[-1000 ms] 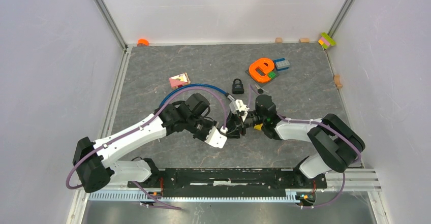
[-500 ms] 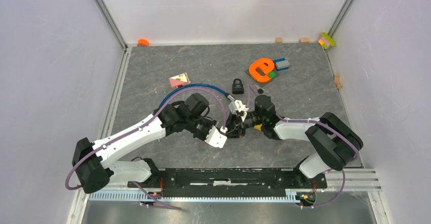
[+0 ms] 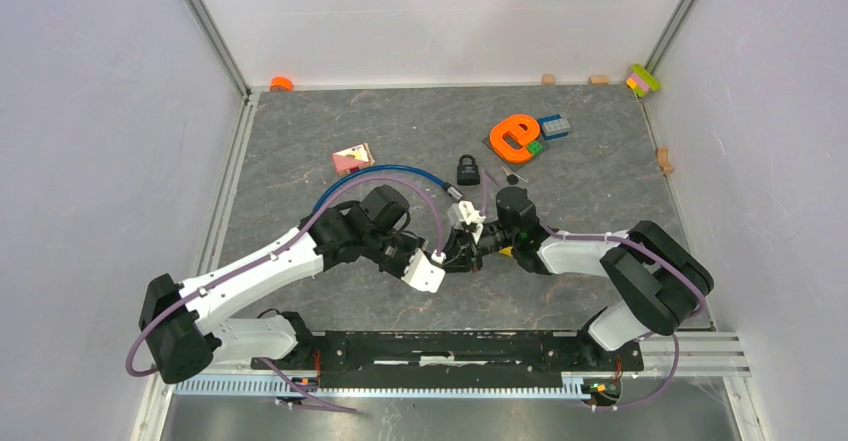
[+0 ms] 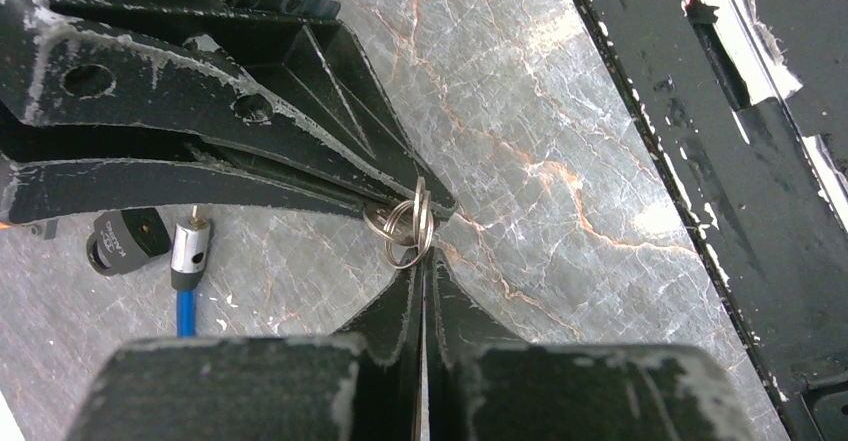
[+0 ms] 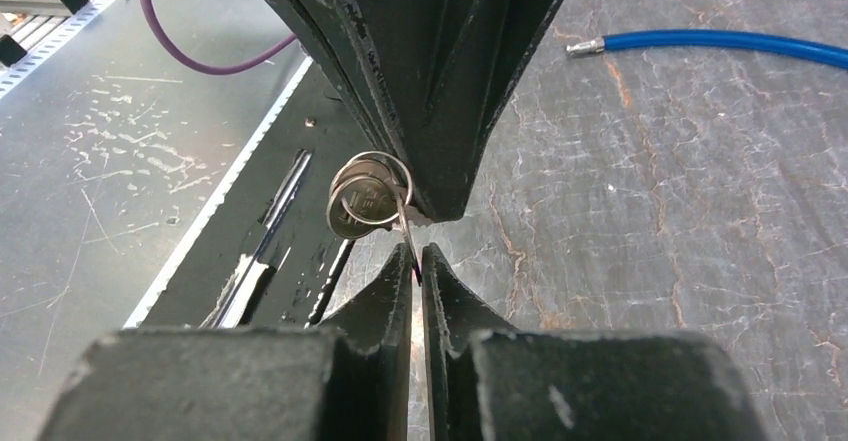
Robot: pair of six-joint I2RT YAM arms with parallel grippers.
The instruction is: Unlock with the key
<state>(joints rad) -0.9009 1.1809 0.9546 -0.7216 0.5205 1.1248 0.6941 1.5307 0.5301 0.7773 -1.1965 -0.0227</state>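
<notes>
Key (image 5: 362, 204) on ring hangs between both arms' tips above mid-tabletop (image 3: 400, 121); arms angled inward, meeting. Left fingers (image 4: 400, 321) clamped on key; right fingers (image 5: 390, 301) closed on it too. Padlock (image 3: 467, 169) lettering unreadable.

left claw (image 3: 457, 255) meeting right claw (image 3: 471, 250), near padlock (image 3: 467, 169)

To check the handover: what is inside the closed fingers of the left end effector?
Key rings stick out at the tip of the left end effector, and the right end effector pinches them too. The part gripped inside is covered.
</notes>
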